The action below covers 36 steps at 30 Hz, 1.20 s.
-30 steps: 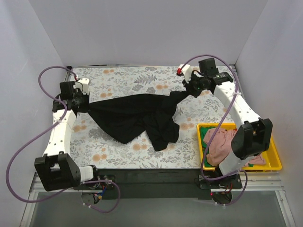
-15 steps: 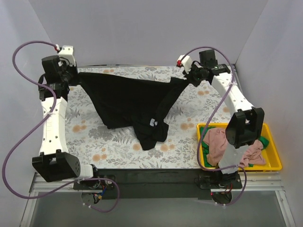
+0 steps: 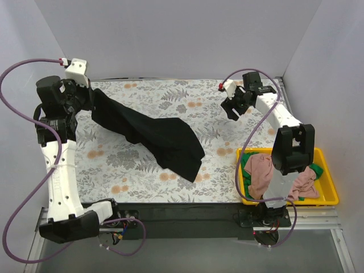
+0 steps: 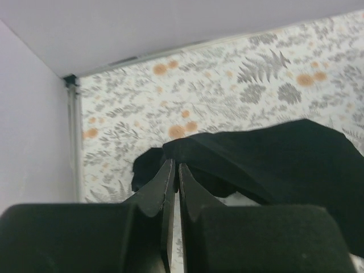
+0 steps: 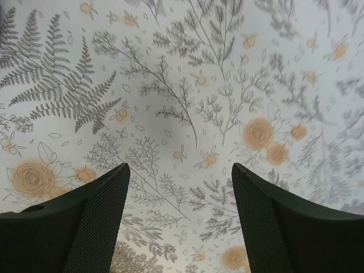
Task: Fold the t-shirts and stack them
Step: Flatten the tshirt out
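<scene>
The black t-shirt [image 3: 159, 136] hangs from my raised left gripper [image 3: 91, 99] at the far left and drapes down to the right onto the tablecloth. In the left wrist view that gripper [image 4: 174, 166] is shut on an edge of the black t-shirt [image 4: 273, 156]. My right gripper [image 3: 232, 109] hovers over the far right of the table. Its fingers [image 5: 85, 222] stand wide apart over bare floral cloth with nothing between them, as the right wrist view of the gripper [image 5: 181, 170] shows. A pink t-shirt [image 3: 263, 175] and a bit of green t-shirt [image 3: 318, 169] lie in the bin.
A yellow plastic bin [image 3: 329, 196] stands at the near right corner. The floral tablecloth [image 3: 227, 142] covers the table. White walls close in the left, back and right sides. Purple cables loop off both arms.
My right gripper has let go of the black t-shirt and opened. The freed end dropped onto the table. My left gripper rose and moved left with its edge of the shirt.
</scene>
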{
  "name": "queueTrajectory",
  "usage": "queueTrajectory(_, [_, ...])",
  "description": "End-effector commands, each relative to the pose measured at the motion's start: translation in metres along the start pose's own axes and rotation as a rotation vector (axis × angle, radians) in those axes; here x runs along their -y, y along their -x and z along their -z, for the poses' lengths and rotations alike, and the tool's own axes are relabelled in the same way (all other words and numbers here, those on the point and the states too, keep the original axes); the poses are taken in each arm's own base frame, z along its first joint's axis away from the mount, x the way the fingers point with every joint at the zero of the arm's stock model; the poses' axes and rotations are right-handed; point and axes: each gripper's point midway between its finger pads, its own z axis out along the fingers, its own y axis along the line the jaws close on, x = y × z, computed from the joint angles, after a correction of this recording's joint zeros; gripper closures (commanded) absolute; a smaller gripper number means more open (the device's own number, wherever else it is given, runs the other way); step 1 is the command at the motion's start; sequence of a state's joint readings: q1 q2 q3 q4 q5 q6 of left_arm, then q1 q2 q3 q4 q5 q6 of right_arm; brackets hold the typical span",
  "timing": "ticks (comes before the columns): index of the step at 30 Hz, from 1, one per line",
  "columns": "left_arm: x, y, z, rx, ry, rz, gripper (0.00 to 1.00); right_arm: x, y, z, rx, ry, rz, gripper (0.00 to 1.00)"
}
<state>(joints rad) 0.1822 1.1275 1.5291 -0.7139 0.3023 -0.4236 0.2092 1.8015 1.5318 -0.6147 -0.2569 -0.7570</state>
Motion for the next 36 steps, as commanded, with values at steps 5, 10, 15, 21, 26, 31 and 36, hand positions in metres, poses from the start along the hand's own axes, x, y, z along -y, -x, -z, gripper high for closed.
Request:
queueTrajectory(5, [0.028,-0.033,-0.019,-0.137,-0.197,0.034,1.00,-0.059,0.000,0.035,-0.019,0.237,-0.495,0.36])
queueTrajectory(10, [0.041,-0.054,-0.034,-0.215,-0.237,0.051,1.00,-0.154,-0.009,0.039,-0.058,0.555,-0.619,0.55])
queueTrajectory(15, [0.046,-0.063,-0.044,-0.242,-0.231,0.083,1.00,-0.207,-0.006,0.020,-0.070,0.462,-0.308,0.52])
queueTrajectory(21, [0.040,-0.077,-0.060,-0.314,-0.194,0.155,1.00,-0.246,0.002,-0.005,-0.136,0.456,-0.167,0.53])
queueTrajectory(26, [0.036,-0.085,-0.071,-0.354,-0.181,0.170,1.00,-0.274,-0.012,-0.011,-0.162,0.473,0.021,0.48])
queueTrajectory(31, [0.037,-0.094,-0.074,-0.374,-0.185,0.182,1.00,-0.301,-0.009,-0.010,-0.150,0.446,0.208,0.36])
queueTrajectory(36, [0.038,-0.107,-0.075,-0.410,-0.184,0.191,1.00,-0.312,-0.014,-0.025,-0.185,0.425,0.272,0.34])
